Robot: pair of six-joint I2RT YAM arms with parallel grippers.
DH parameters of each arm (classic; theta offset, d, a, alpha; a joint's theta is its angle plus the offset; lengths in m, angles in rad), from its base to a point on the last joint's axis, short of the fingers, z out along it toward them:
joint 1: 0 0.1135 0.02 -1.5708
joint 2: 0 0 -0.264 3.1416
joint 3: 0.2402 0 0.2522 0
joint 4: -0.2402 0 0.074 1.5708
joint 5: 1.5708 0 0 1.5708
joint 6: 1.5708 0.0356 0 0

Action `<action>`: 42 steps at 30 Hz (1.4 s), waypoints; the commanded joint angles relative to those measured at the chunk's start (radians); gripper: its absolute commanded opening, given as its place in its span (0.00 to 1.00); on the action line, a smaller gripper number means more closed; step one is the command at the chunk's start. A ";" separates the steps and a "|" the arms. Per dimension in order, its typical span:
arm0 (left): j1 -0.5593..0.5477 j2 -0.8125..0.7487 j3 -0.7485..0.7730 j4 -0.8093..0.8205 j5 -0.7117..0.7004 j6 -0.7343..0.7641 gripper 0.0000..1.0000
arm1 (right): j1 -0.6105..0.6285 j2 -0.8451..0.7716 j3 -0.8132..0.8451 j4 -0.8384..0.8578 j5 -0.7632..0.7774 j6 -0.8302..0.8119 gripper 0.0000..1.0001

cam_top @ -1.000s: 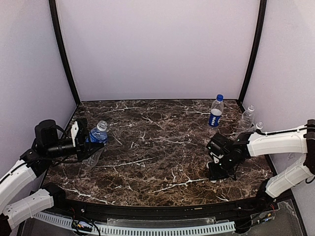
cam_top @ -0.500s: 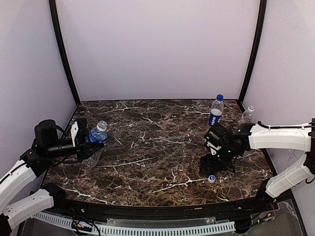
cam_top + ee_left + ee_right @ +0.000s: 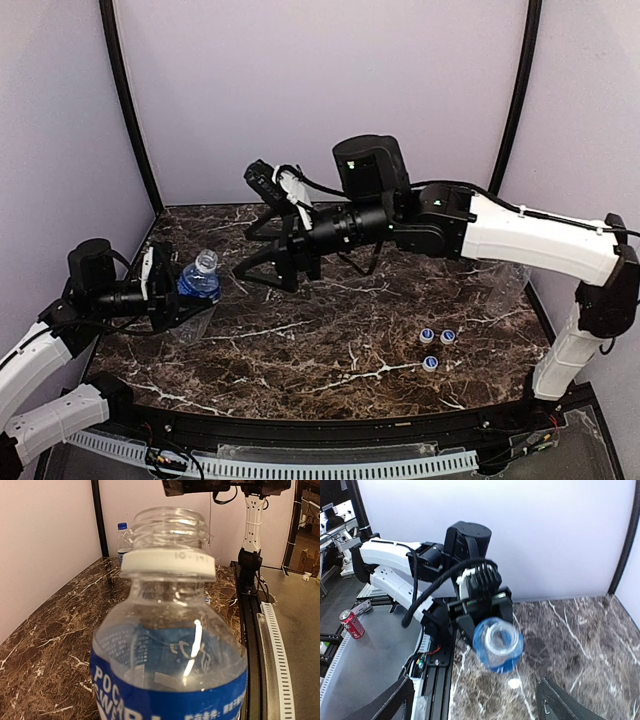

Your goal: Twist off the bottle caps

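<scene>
Left hand point(image 3: 180, 300) grips the Pocari bottle point(image 3: 201, 280) by its body at the bench's point(image 3: 330, 330) left side. Neck is bare, long axis tilted, mouth aimed at the right hand point(image 3: 265, 276). Right hand has fingers spread, empty, facing that mouth, near but apart. Three loose caps point(image 3: 427, 336) lie far right. Blue-capped bottle point(image 3: 122, 532) stands at the back.

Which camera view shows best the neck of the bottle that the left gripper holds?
Left wrist: the bottle fills it, and its bare neck threads are sharp. Right wrist looks into its open mouth from farther off. Top external shows it small, neck detail lost.
</scene>
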 commanded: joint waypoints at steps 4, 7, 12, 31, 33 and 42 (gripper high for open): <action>0.003 0.006 0.053 -0.026 0.095 -0.011 0.39 | 0.004 0.226 0.167 0.305 -0.194 -0.122 0.84; 0.003 0.011 0.048 -0.017 0.100 -0.016 0.39 | 0.006 0.273 0.205 0.317 -0.190 -0.114 0.82; 0.003 0.015 0.040 0.011 0.100 -0.026 0.39 | 0.006 0.334 0.214 0.347 -0.234 -0.061 0.70; 0.003 0.013 0.034 0.002 0.068 -0.052 0.98 | -0.075 0.225 0.124 0.270 -0.178 0.073 0.00; 0.003 0.008 0.027 0.003 0.055 -0.056 0.99 | -0.104 0.182 0.103 0.219 -0.158 0.091 0.00; 0.007 -0.067 -0.036 -0.010 -0.022 -0.069 0.99 | -0.300 -0.086 0.069 -0.334 -0.012 0.095 0.00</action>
